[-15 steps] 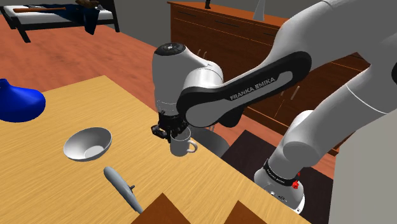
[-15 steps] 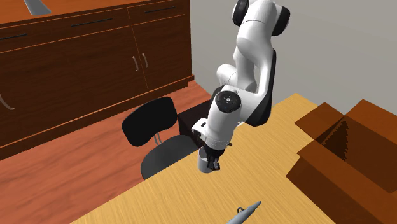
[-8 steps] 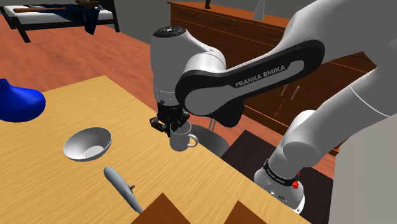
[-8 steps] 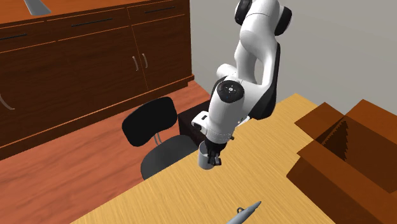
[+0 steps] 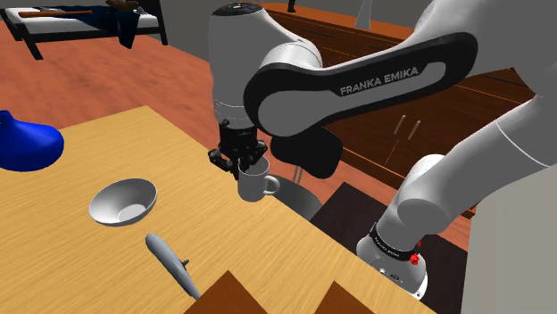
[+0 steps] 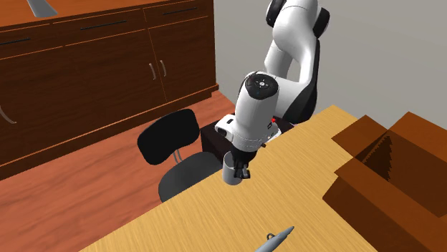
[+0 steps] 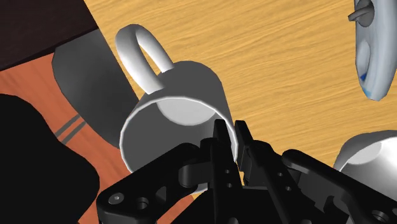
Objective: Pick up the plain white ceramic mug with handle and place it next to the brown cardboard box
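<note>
Mug (image 5: 256, 185): white, upright, at the table (image 5: 80, 259) edge beside the black chair (image 6: 172, 136). The handle points along the table edge toward the robot's base. Gripper (image 5: 239, 162): jaws pinch the mug's rim from above, wall between them, on the side opposite the handle. Box (image 6: 380, 168): brown, flaps open, on the table, well apart from the mug. Bowl (image 5: 123, 202): grey, on the table near the mug.
</note>
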Available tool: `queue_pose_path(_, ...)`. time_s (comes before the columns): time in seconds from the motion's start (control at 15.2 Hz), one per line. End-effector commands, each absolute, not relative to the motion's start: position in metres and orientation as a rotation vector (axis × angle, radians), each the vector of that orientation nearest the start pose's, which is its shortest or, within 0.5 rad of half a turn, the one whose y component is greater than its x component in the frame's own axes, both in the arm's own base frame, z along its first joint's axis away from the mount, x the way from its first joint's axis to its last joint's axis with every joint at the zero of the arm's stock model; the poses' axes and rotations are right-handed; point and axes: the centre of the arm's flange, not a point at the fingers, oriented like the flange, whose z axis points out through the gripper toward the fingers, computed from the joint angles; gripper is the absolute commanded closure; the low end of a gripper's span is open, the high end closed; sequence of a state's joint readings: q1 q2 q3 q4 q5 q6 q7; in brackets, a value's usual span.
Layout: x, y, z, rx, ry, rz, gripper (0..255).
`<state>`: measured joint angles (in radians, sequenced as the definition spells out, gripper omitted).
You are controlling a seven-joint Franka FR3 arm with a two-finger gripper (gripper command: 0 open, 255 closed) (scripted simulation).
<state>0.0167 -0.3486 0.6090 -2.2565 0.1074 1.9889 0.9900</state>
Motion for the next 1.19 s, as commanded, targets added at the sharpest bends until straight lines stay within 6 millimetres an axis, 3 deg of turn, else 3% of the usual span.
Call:
queue_pose_path(0.0,0.365,0.291,0.489,-3.114,0.685,-0.14,255)
queue_pose_path(1.12,0.365,0.291,0.579,-3.114,0.685,-0.14,255)
